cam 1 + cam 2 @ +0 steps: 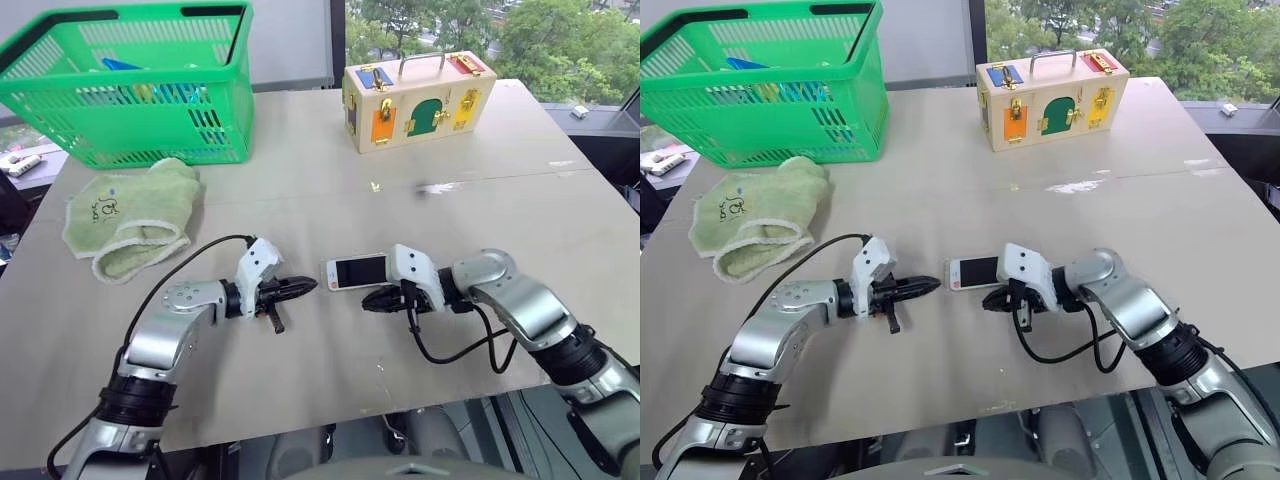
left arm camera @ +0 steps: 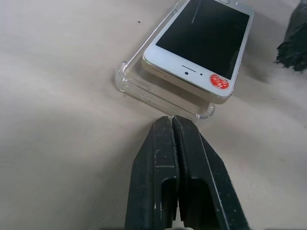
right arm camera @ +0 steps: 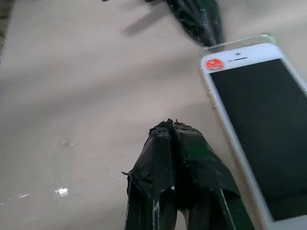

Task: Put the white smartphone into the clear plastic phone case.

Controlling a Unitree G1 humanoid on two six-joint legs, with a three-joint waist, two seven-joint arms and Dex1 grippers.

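Observation:
The white smartphone lies screen up on the table, resting on the clear plastic phone case, whose rim shows around its end. A red round sticker marks the phone's end. My left gripper is shut and empty, its tip close to the case's short end. My right gripper is shut and empty too, lying on the table beside the phone's near long edge. In the right wrist view the phone sits just off my shut fingers, and the left gripper's tip meets the case's end.
A green basket stands at the far left, with a green towel in front of it. A wooden latch box sits at the far middle. The table's front edge runs just below my arms.

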